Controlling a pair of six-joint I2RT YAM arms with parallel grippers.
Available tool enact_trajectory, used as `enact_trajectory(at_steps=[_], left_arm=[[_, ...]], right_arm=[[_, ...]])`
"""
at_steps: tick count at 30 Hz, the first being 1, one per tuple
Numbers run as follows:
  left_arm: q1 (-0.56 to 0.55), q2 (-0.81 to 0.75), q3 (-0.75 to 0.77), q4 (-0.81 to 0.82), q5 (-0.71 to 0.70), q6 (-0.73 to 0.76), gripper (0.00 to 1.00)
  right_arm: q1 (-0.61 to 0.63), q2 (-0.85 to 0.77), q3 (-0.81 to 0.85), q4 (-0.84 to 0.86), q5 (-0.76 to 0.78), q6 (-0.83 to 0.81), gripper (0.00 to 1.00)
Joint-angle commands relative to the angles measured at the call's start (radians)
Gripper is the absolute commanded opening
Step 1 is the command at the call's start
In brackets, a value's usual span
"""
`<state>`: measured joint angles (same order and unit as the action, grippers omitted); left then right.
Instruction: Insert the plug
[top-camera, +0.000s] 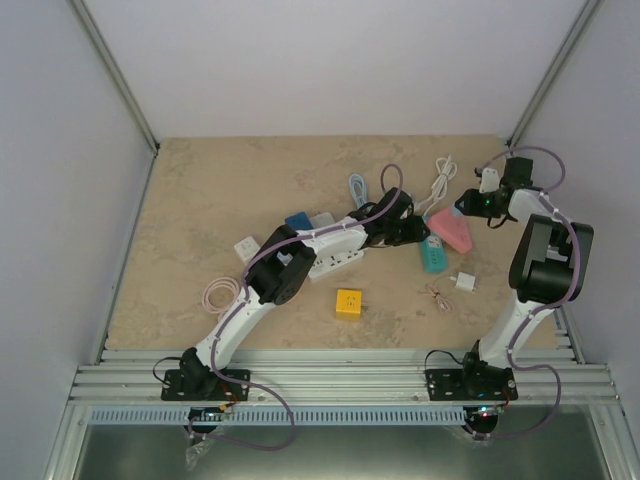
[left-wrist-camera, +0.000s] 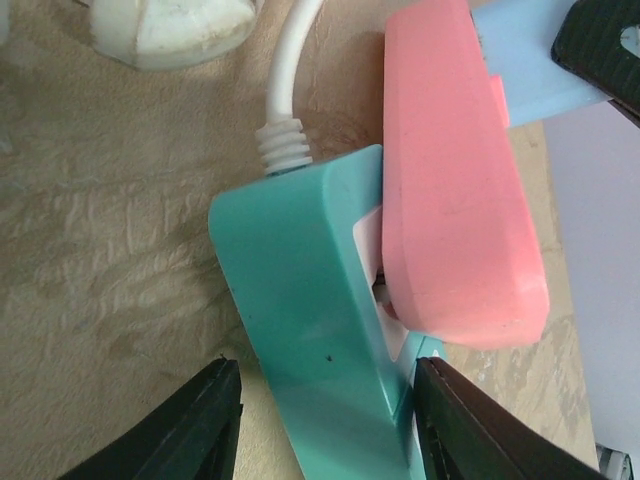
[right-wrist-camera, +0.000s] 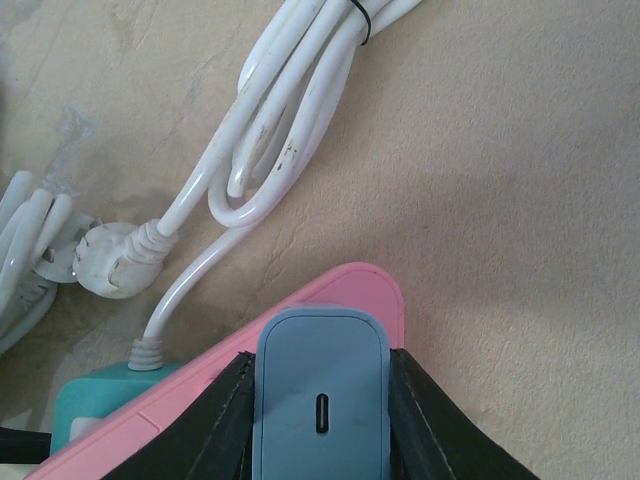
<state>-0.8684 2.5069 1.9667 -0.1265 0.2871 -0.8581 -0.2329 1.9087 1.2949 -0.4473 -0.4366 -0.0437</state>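
A light blue plug (right-wrist-camera: 320, 395) with a slot in its back is pressed against the far end of the pink power strip (right-wrist-camera: 365, 290); its prongs are hidden. My right gripper (right-wrist-camera: 320, 368) is shut on this plug (left-wrist-camera: 525, 60), a finger on each side. The pink strip (left-wrist-camera: 455, 200) lies partly over a teal power strip (left-wrist-camera: 310, 290) with a white cord. My left gripper (left-wrist-camera: 330, 420) is open astride the teal strip: the right finger touches its edge, the left stands off with table showing between. From above, both grippers, left (top-camera: 418, 232) and right (top-camera: 470, 205), meet at the strips (top-camera: 450, 232).
A bundled white cable (right-wrist-camera: 290, 130) and its round plug (right-wrist-camera: 110, 260) lie just beyond the strips. Mid-table are a white power strip (top-camera: 335, 262), a yellow cube adapter (top-camera: 348, 302), a small white adapter (top-camera: 465, 282), a pink cable coil (top-camera: 222, 295) and a blue cable (top-camera: 357, 187).
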Motion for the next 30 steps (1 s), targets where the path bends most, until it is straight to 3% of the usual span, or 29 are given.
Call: enact_trajectory(at_steps=[1,9,13,21,30], left_arm=[[-0.003,0.004,0.023,-0.052,-0.021,0.044,0.51],[0.008,-0.042,0.0,-0.092,-0.056,0.126,0.52],[0.03,-0.064,-0.038,-0.08,-0.01,0.167,0.53],[0.063,-0.215,-0.176,-0.119,0.025,0.307,0.64],[0.082,-0.397,-0.329,-0.098,-0.038,0.331,0.69]], right_arm=[[0.028,0.093,-0.068,-0.151,0.119,0.033,0.0],[0.058,-0.047,-0.164,-0.074,0.239,0.288,0.01],[0.087,-0.101,-0.216,-0.038,0.284,0.422,0.01],[0.178,-0.238,-0.317,-0.014,0.422,0.646,0.03],[0.188,-0.36,-0.308,-0.043,0.514,0.687,0.33]])
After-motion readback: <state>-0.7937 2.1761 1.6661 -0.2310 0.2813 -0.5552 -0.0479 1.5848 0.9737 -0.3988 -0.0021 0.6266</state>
